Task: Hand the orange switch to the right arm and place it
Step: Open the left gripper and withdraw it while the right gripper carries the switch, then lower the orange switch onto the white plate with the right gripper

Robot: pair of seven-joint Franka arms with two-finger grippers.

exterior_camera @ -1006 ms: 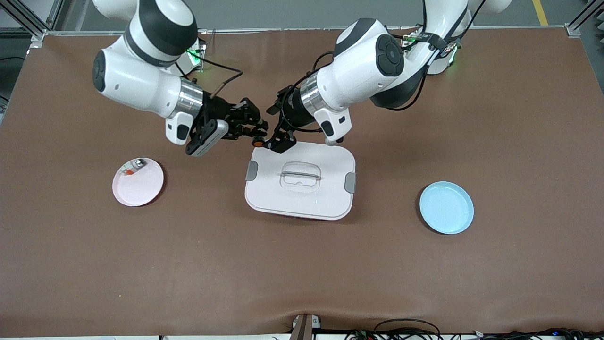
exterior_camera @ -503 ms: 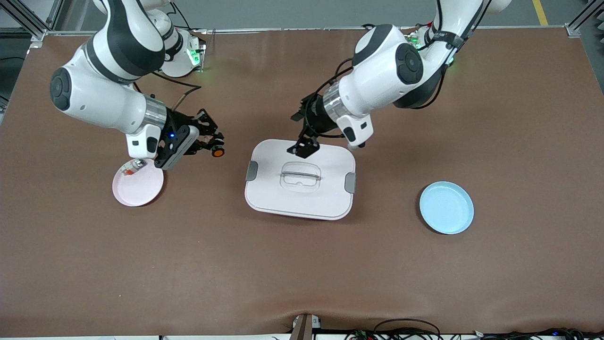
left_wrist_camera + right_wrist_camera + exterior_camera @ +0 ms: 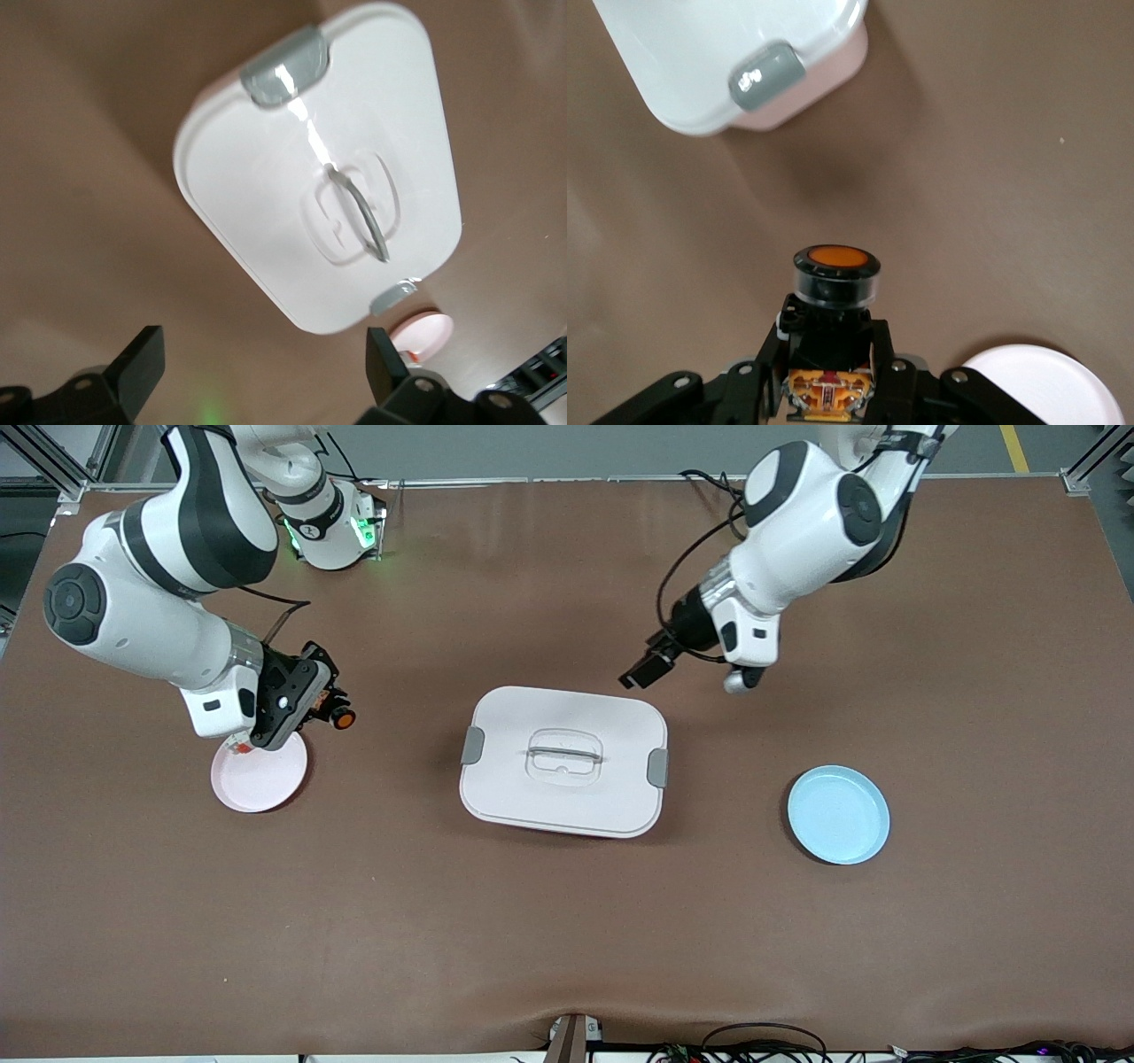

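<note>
Risk is lying mostly in the release from here. The right claw (image 3: 332, 713) is gripping the orange switch (image 3: 343, 719) by its black body, cap pointing outward, and is hanging over the tabletop (image 3: 567, 921) just beside the pink plate (image 3: 266, 779), which is sitting toward the right arm's end of the tabletop. A small silvery piece with a red mark (image 3: 237, 746) is lying at the plate's edge nearest the arm bases, partly hidden under the wrist — setting the switch down on it could tip either one. The switch is stubby and round, so I judge it could roll off the shallow plate if dropped on its side. The left claw (image 3: 266, 376) is moving away empty with jaws spread wide, up over bare tabletop beside the white lidded box (image 3: 563, 760). The blue plate (image 3: 838, 815) is sitting empty toward the left arm's end.
</note>
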